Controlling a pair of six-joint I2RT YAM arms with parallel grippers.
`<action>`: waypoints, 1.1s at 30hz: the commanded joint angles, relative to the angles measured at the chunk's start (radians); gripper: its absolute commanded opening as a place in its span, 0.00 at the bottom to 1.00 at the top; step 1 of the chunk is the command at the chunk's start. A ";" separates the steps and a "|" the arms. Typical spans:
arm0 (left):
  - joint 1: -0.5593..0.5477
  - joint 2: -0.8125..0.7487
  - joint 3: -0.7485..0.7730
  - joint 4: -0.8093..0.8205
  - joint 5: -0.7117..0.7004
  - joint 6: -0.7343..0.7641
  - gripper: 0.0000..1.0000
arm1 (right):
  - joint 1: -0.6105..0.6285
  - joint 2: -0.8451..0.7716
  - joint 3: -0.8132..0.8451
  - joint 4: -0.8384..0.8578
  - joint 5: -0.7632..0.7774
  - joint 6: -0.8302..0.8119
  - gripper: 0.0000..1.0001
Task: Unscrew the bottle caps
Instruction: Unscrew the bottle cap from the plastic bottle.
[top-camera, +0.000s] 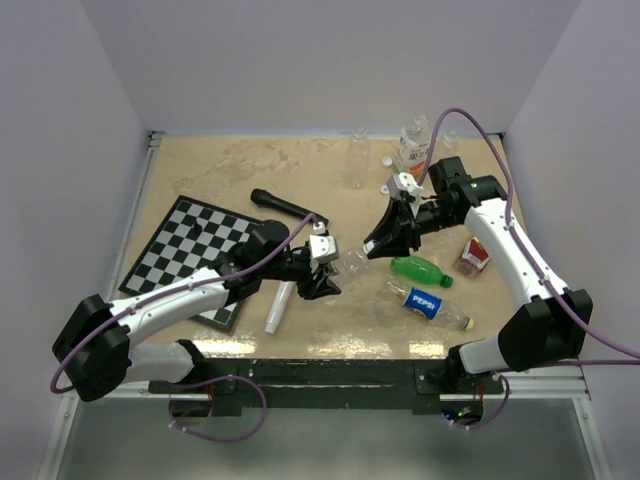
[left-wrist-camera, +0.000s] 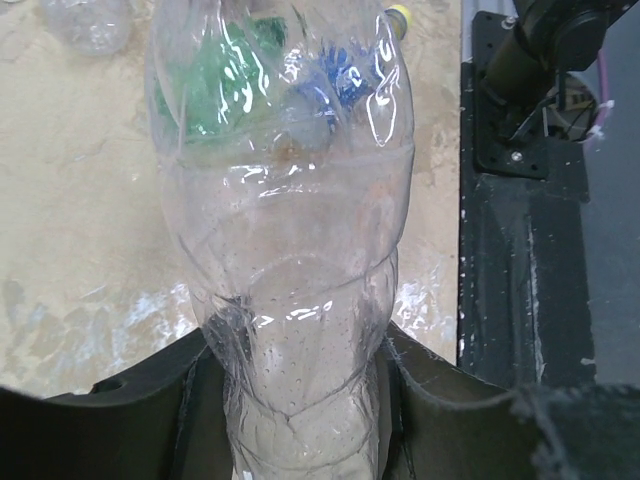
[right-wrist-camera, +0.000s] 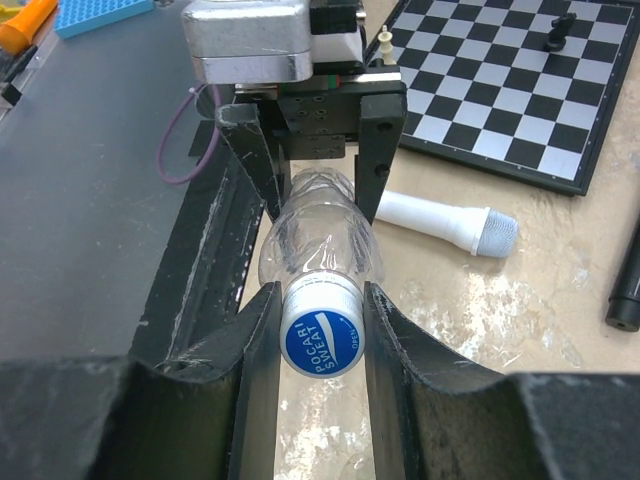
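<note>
white mic: white cylindrical plastic microphone (top-camera: 277, 308), lying flat, near-left of the bare clear plastic bottle (top-camera: 352, 262) that is held between the arms
Pepsi bottle: clear plastic bottle with blue Pepsi label (top-camera: 430, 303), on its side, near-right of the bare bottle
green bottle: green plastic bottle (top-camera: 428, 270), on its side, just right of the bare bottle, beyond the Pepsi bottle
left gripper (top-camera: 322, 280): at the bare bottle's base end, jaws pressed on both sides of the body, gripping it
bare bottle: tilted, its cap end higher than its base, spanning from one gripper to the other, walls dented
blue cap: small round blue plastic screw cap (right-wrist-camera: 322, 337) printed Pocari Sweat, on the bare bottle's neck, at its right end
right gripper (top-camera: 385, 240): at the bare bottle's neck end, jaws closed on the blue cap, one finger on each side
chessboard: black-and-white checkered board (top-camera: 190, 250), flat, left of the bare bottle
red-label bottle: small clear plastic bottle with a red-and-white label (top-camera: 474, 256), right of the bare bottle, past the green bottle
black mic: black stick-shaped microphone (top-camera: 285, 206), flat, far-left of the bare bottle
far bottles: two upright clear plastic bottles (top-camera: 358, 158), well beyond the bare bottle; the right one carries a label
</note>
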 joint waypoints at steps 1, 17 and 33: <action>0.006 -0.071 0.022 -0.067 -0.090 0.138 0.07 | -0.016 -0.034 -0.007 0.051 0.105 0.093 0.00; 0.007 -0.105 0.005 -0.124 -0.113 0.161 0.00 | 0.078 -0.117 -0.021 0.088 0.316 0.048 0.00; 0.007 -0.113 0.005 -0.138 -0.119 0.166 0.00 | 0.087 -0.212 -0.046 0.046 0.398 -0.314 0.01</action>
